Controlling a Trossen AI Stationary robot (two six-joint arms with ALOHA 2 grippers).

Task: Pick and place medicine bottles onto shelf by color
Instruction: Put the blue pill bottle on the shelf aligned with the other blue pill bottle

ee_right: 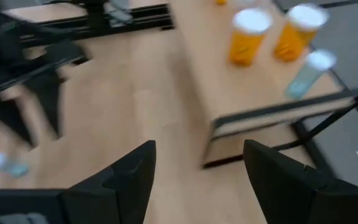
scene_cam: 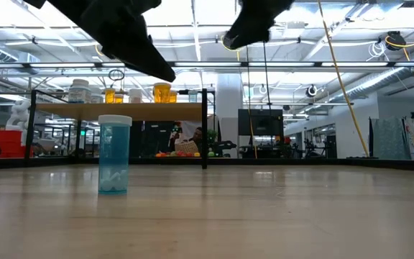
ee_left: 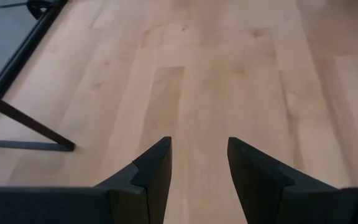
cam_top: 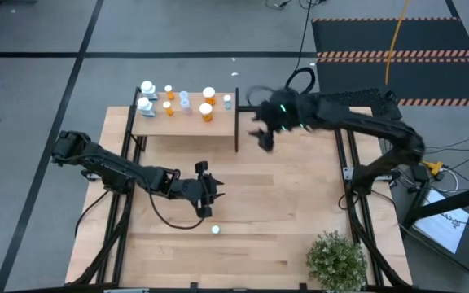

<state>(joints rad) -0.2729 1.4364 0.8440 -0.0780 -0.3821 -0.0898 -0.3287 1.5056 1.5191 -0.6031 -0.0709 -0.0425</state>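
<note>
Bottle (cam_top: 216, 229) stands alone on bench (cam_top: 283, 203); left claw (cam_top: 205, 194), parted and empty, should descend squarely around it. Right claw (cam_top: 264, 138), spread empty, moves beside shelf (cam_top: 187, 124).

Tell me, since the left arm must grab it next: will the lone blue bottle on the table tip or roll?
The blue bottle stands tall and narrow, so a sideways nudge likely tips it. Being round, it would probably roll. It looks nearly empty, so likely light.
</note>
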